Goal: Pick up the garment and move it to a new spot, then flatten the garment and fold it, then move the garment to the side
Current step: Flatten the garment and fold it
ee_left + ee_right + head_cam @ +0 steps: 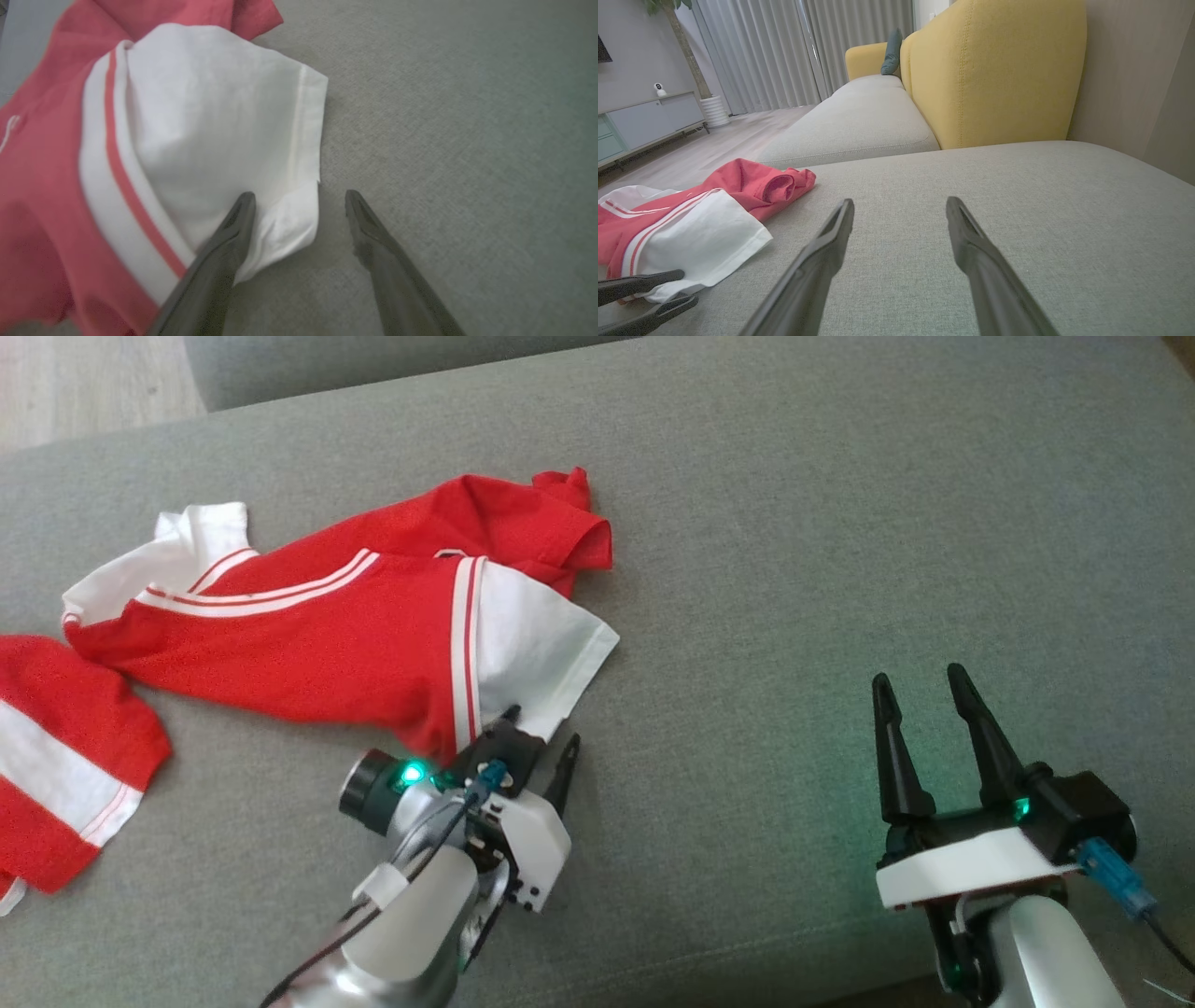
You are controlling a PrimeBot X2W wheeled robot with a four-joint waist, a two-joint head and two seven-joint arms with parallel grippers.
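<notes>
The red and white knit fabric garment (308,625) is lying crumpled on the grey woven sofa seat cushion (794,523). Its red body is spreading to the left of its white sleeve (210,116). A red rolled section is lying just behind that sleeve.

**Left end effector**
- The left end effector (541,726) is sitting at the near corner of the white sleeve.
- Its two dark fingers are standing apart and are not clamping anything.
- In the left wrist view, one finger (233,233) is overlapping the white fabric. The other finger is sitting just beyond the sleeve hem, over bare cushion.
- The sleeve corner is lying between the two fingers.
- Whether the fingertips are touching the fabric cannot be told.

**Right end effector**
- The right end effector (920,677) is hovering over bare cushion, well to the right of the white sleeve.
- Its fingers are standing apart and are holding nothing.

**Surroundings**
- A further red fabric piece with a white band (65,765) is lying to the left of the white sleeve, beyond the red body. Whether it is belonging to the same garment cannot be told.
- A yellow upholstered backrest (994,70) is rising behind the cushion, well away from the sleeve.
</notes>
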